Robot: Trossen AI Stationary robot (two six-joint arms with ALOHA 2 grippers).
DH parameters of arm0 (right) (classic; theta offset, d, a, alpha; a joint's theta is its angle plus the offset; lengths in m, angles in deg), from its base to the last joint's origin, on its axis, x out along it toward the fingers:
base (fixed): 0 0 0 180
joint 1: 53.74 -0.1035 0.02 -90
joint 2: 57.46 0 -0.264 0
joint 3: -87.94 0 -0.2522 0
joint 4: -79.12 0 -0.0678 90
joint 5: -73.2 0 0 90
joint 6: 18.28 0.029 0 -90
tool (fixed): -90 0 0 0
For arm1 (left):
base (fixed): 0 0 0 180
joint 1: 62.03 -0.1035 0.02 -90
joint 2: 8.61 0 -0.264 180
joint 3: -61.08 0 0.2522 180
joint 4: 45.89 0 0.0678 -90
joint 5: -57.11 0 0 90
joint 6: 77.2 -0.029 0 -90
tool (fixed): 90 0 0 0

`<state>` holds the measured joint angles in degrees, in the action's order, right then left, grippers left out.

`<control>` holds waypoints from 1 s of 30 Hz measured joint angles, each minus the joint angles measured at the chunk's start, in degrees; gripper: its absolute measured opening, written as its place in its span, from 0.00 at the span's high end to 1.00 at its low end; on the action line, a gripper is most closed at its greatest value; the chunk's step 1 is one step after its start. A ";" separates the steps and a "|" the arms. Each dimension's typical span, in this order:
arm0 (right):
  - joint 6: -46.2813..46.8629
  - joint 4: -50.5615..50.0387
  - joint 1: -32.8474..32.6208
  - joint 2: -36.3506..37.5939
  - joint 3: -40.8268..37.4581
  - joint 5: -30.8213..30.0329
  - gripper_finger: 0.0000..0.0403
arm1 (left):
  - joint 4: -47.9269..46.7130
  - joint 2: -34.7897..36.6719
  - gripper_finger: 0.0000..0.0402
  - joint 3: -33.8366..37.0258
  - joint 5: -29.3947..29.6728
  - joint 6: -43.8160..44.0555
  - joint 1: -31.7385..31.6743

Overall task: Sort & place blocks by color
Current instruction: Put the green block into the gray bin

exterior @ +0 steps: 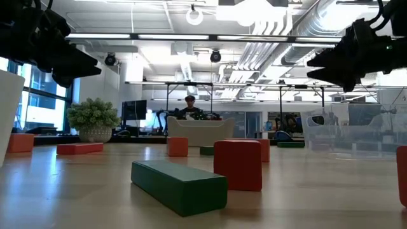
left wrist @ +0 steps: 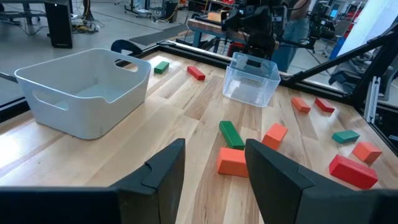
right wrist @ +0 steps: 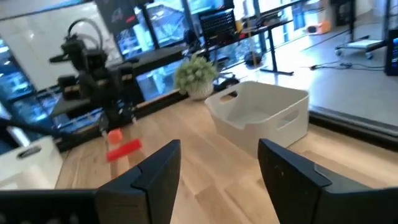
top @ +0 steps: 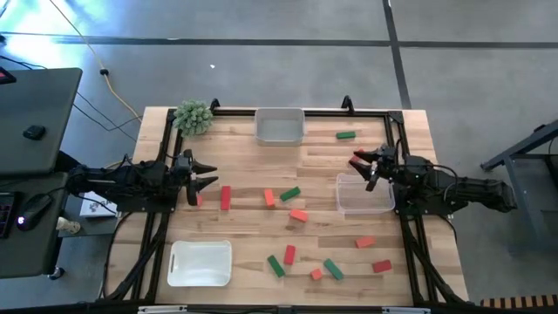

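So the blocks [top: 282,195] are scattered over the middle and the right half of the bench [top: 261,166], a mix of red, orange and green. One green block [top: 345,135] lies off by itself near the far edge, beside the grey bin [top: 280,126]. A red block [top: 226,197] lies just in front of the left gripper [top: 206,174], which hovers near the left edge with its fingers [left wrist: 163,176] spread and nothing between them. The right gripper [top: 363,164] hangs above the clear tub [top: 364,194] at the right edge, fingers [right wrist: 155,171] parted too. In the high view there's a bit of red right at its tip, but I can't tell if that's a block or part of the gripper, and its own wrist view shows nothing between the fingers.

Handling-wise these look like small, solid, hard-edged blocks, probably painted wood or plastic. My guess is light and stiff, nothing that squashes or breaks. The faces look smooth, so they could slip or twist if pinched off-centre. I'd grab each one across its narrow width, square on the two long flat sides, near the middle. The ones lying at an angle, like the green block [top: 290,194] next to an orange block [top: 269,198] mid-bench, need the wrist turned to match first. That pair sits close together, so a finger could knock the neighbour. A white tray [top: 200,262] waits at the near left corner
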<state>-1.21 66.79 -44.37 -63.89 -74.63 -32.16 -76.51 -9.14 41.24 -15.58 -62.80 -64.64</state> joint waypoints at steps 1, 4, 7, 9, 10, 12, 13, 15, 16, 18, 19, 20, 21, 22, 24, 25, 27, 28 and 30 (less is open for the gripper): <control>0.44 0.03 0.02 0.00 0.69 -1.00 0.47 | 0.00 0.01 0.61 0.00 0.01 0.00 0.01; 0.46 0.07 0.01 0.01 2.97 -3.95 0.43 | 0.00 0.01 0.61 0.00 0.00 0.00 0.02; -1.56 0.04 0.02 -0.83 6.20 -6.87 0.40 | 0.00 0.00 0.61 0.01 0.01 0.00 0.00; -3.29 0.08 0.00 -2.37 9.03 -8.63 0.39 | 0.00 0.01 0.61 0.00 0.01 0.00 0.00; -4.30 0.06 0.02 -3.48 10.58 -9.33 0.39 | 0.00 0.00 0.61 0.01 0.00 0.00 0.00; -6.74 -0.30 0.02 -6.22 14.23 -10.89 0.39 | 0.00 0.02 0.61 0.02 0.01 0.00 0.00; -7.65 -1.07 0.00 -7.86 16.28 -11.59 0.39 | 0.00 0.00 0.61 0.00 -0.01 0.00 0.00; -9.52 -3.51 0.00 -11.44 20.76 -13.11 0.39 | 0.00 0.00 0.61 0.00 0.00 0.00 0.00; -9.98 -5.52 0.02 -13.35 23.14 -13.80 0.39 | 0.00 0.01 0.61 0.01 0.01 0.00 0.01; -10.25 -11.16 0.02 -17.42 27.84 -15.23 0.39 | 0.00 0.01 0.61 0.00 -0.01 0.00 0.00; -9.19 -14.58 0.02 -19.60 30.44 -16.42 0.39 | 0.00 0.01 0.61 0.00 0.00 0.00 0.01; -7.29 -17.81 0.03 -21.74 32.93 -17.51 0.39 | 0.00 0.02 0.61 0.00 0.01 0.00 0.00; -5.19 -21.33 0.09 -23.96 35.55 -18.58 0.39 | 0.00 0.00 0.61 0.00 0.01 0.00 0.00; -2.83 -24.87 0.30 -26.03 37.96 -19.26 0.39 | 0.00 0.01 0.61 0.00 -0.01 0.00 0.00; 1.42 -31.83 1.20 -30.43 42.84 -19.56 0.39 | 0.00 0.00 0.61 0.00 0.01 -0.02 0.00; 3.14 -35.16 1.77 -32.64 45.16 -19.46 0.39 | 0.00 0.01 0.61 0.00 0.00 0.00 0.00; 6.45 -41.69 3.18 -36.89 49.78 -18.57 0.39 | 0.00 0.01 0.61 0.01 0.00 0.00 0.02; 8.51 -45.36 4.02 -38.88 51.95 -18.42 0.39 | 0.00 0.02 0.61 0.01 0.00 0.00 0.00; 13.39 -52.04 5.95 -42.68 56.29 -17.98 0.39 | 0.00 0.02 0.61 0.00 -0.01 0.00 0.00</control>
<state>12.19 14.75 -38.42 -106.57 -18.34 -50.14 -76.51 -9.13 41.23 -15.59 -62.80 -64.64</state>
